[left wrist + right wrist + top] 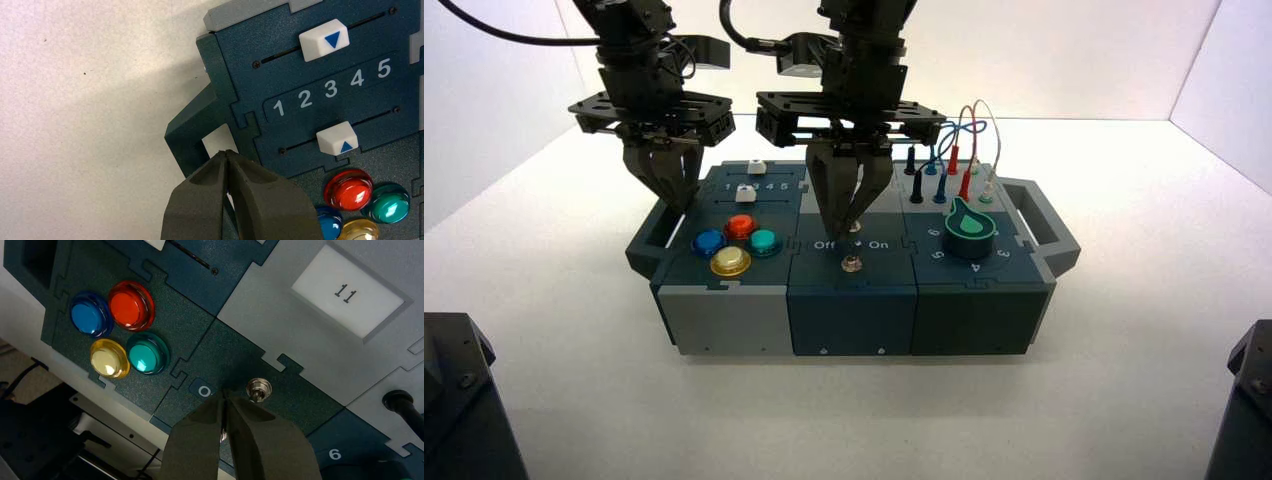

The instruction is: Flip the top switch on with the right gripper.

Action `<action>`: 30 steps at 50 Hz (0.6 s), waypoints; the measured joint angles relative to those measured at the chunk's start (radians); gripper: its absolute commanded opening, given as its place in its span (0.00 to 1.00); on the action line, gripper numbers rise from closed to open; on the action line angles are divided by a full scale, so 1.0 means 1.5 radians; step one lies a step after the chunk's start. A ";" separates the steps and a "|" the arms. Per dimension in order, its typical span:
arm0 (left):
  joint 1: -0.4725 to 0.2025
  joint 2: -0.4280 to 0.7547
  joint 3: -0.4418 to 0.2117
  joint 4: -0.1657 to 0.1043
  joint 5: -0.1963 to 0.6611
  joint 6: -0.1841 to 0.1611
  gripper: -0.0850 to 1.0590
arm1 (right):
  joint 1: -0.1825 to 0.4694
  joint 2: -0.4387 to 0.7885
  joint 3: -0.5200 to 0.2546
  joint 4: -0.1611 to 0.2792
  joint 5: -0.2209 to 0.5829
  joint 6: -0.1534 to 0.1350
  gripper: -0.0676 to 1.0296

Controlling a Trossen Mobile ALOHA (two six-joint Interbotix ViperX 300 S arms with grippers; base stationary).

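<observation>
Two closed fingers of the right gripper [226,396] sit just beside the top switch [258,389], at its nine o'clock; nudge the lever gently toward On.

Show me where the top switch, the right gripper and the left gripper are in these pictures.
top switch [258,389]: right wrist view, on its round silver nut base.
right gripper [854,226]: high view, at the fingertips, over the switch panel.
left gripper [674,190]: high view, at the fingertips, above the box's left end.

Both grippers [662,190] [848,222] closed, pointing down
</observation>
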 measured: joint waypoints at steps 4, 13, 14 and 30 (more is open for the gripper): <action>0.000 0.001 -0.001 0.000 0.000 0.000 0.05 | -0.004 -0.001 -0.002 -0.001 -0.002 0.000 0.04; 0.000 0.001 -0.001 0.000 0.000 0.000 0.05 | -0.016 -0.012 -0.003 -0.002 0.006 0.000 0.04; 0.000 0.001 -0.001 0.000 0.000 0.000 0.05 | -0.016 -0.012 -0.003 -0.002 0.006 0.000 0.04; 0.000 0.000 0.000 0.000 -0.001 0.000 0.05 | -0.038 -0.028 0.000 -0.008 0.022 0.004 0.04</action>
